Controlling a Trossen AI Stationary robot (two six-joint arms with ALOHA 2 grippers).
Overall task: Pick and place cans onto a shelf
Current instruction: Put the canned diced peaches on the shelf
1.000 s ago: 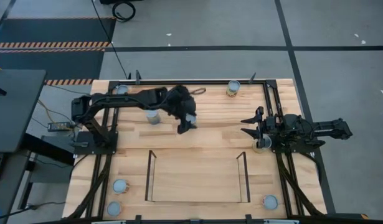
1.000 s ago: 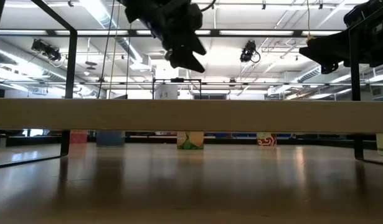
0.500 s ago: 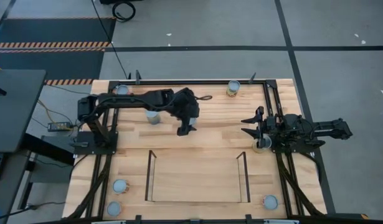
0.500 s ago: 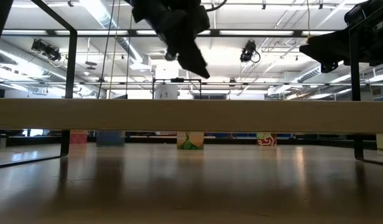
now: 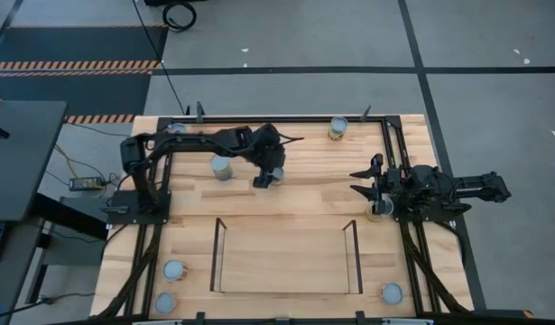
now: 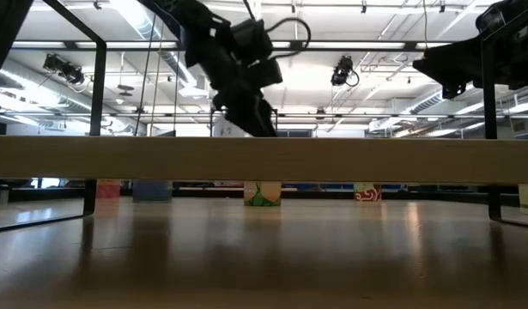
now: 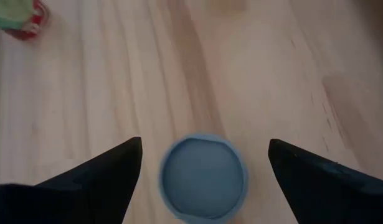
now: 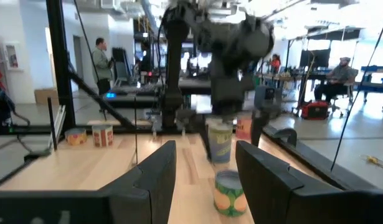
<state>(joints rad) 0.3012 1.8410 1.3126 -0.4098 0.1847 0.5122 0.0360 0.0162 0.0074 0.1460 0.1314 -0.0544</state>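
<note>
Eight cans show from above, all on the tabletop and none on the shelf yet. My left fingers hang over a grey-blue-topped can near the far middle, another can just beside my arm. My right fingers wait at the right edge, close to a can beneath that arm.

From table height, my left arm dips behind the shelf board — the fingertips are hidden there. A green-labelled can stands under the board.

Through my left wrist, both left fingers stand wide apart, holding nothing, with the round blue-grey top between them and roughly centred. That is good: closing off-centre could nudge or tip the can rather than clamp it.

Through my right wrist, the right fingers sit partly open and empty, with a yellow-green-labelled can standing beyond them.
</note>
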